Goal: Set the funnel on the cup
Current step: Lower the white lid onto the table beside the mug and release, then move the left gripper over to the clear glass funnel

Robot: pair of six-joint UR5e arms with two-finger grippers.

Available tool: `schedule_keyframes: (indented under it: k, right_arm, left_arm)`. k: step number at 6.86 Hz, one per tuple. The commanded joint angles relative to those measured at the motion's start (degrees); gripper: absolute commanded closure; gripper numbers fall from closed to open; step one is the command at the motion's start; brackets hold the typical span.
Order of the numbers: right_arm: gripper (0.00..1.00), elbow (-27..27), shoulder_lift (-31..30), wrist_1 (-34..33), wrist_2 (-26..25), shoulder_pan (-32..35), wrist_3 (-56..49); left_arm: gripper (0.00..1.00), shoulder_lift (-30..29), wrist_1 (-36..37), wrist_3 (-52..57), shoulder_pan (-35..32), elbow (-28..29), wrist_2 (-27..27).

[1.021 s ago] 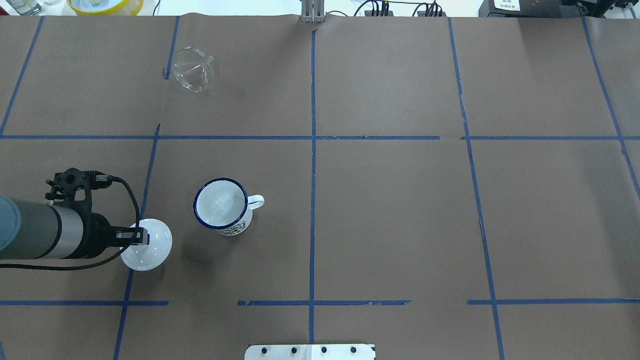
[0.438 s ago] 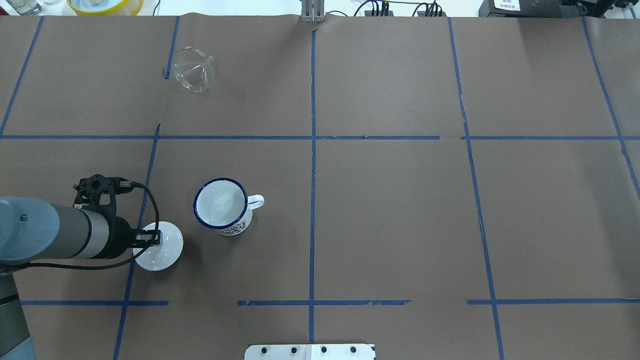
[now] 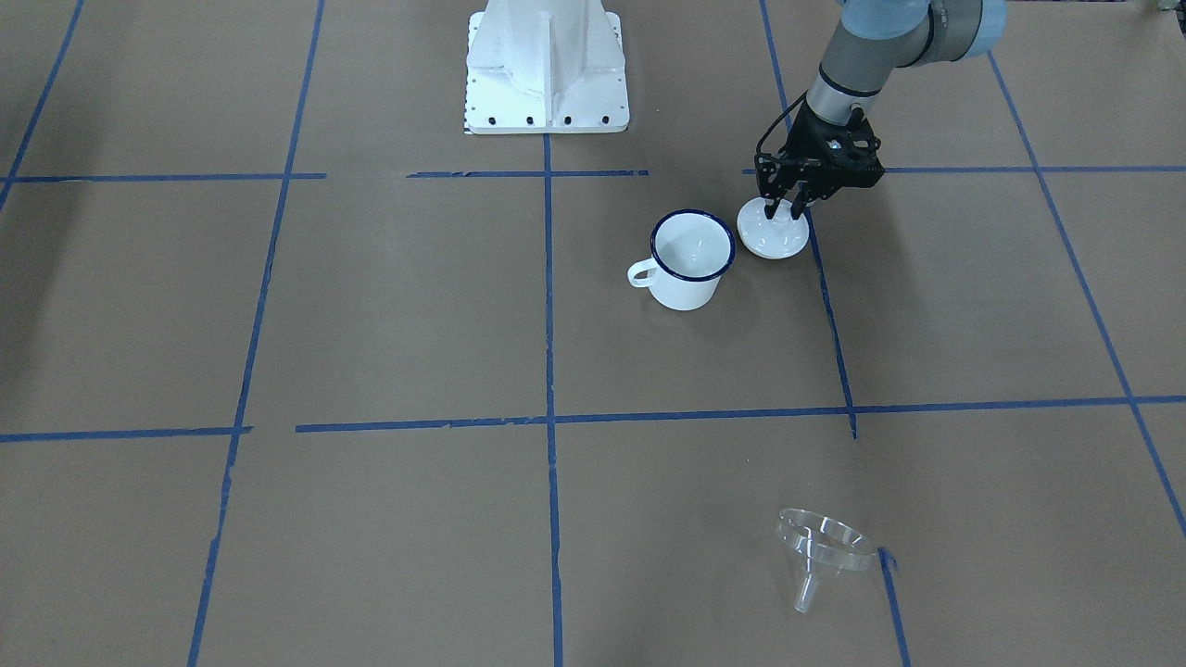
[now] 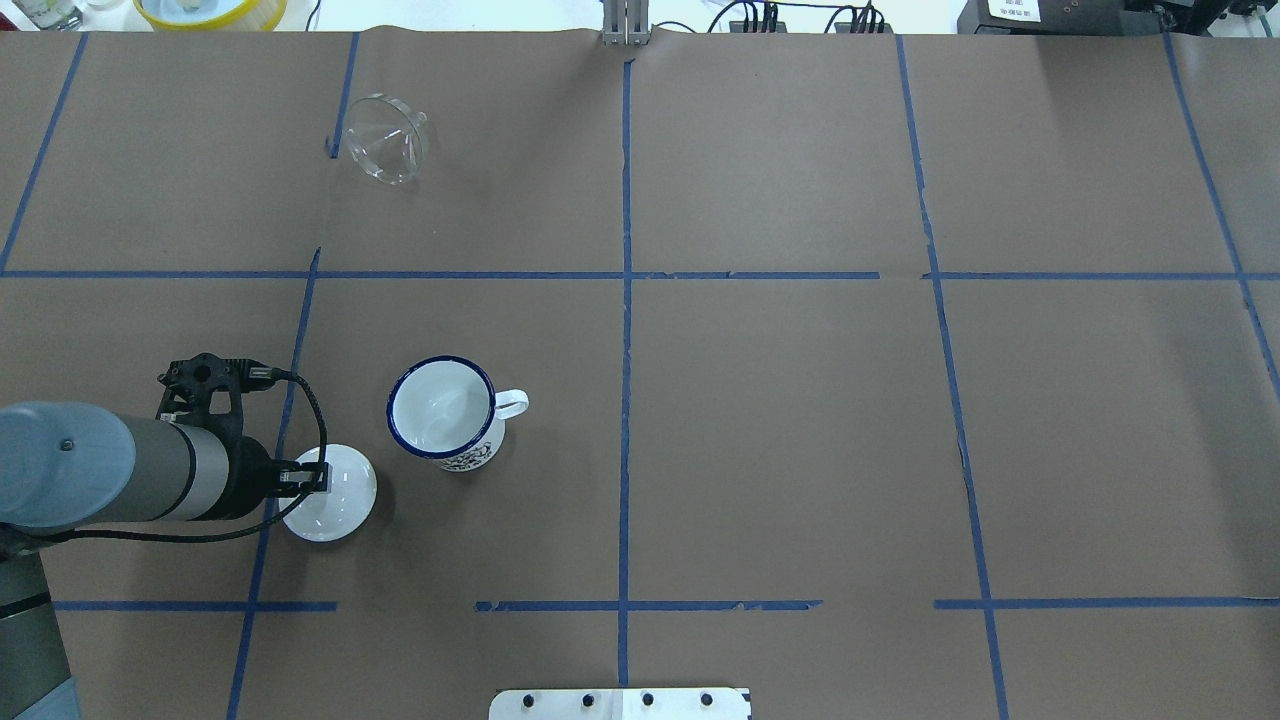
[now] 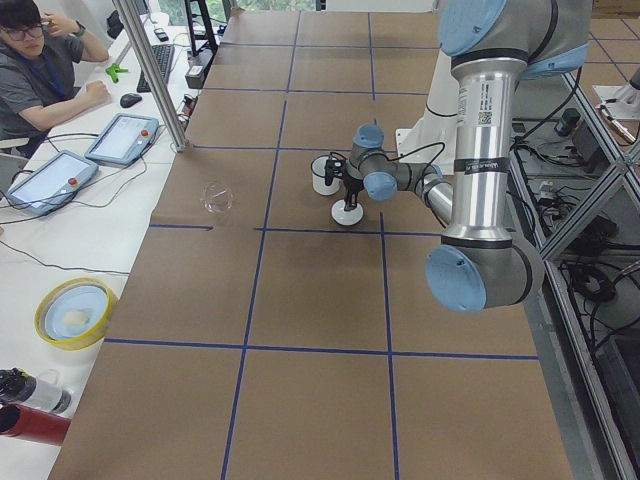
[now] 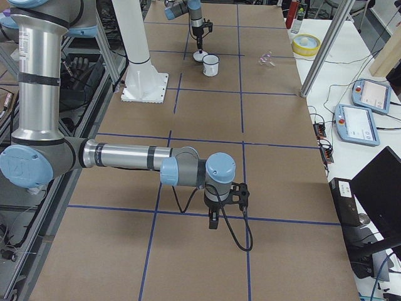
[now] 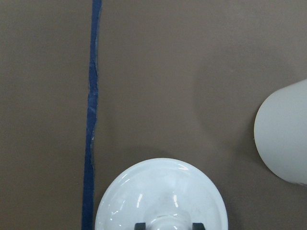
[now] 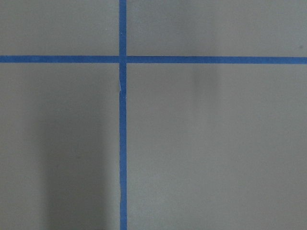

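The brown-papered counter (image 4: 800,420), marked into squares by blue tape lines (image 4: 625,400), carried everything. The left arm (image 4: 120,478) reached low over the robot's left half of it. The right arm (image 6: 125,155) stretched out well away from the task's things, over a crossing of tape lines.

The left gripper (image 4: 310,478) pointed down with its jaws drawn in tight on either side of the knob (image 7: 168,221) of a white domed lid (image 4: 335,495), which it held. The lid sat very low at the counter, but whether it rested on the paper could not be told. The right gripper (image 6: 213,222) also pointed down at bare paper. It showed only in the side view, and whether it was open or closed could not be told. Nothing could be seen in it.

The cup (image 4: 441,408), a white enamel mug with a dark blue rim, stood upright and empty just beside the lid on the lid's right, not touching it. Its loop handle pointed toward the robot's right.

The funnel (image 4: 385,138), clear and hard to make out, lay tipped on its side on the far part of the counter, on the robot's left, next to the end of a tape line. It was well apart from the cup and from both grippers, with nothing touching it.
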Motion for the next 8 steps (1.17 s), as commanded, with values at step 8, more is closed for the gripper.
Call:
schedule_keyframes:
  k: [8]
  right_arm:
    - [0.0,0.0,0.0,0.0,0.0,0.0,0.0]
  left_arm:
    - [0.0,-18.1,-3.7,-32.8,-13.2,8.6,10.1]
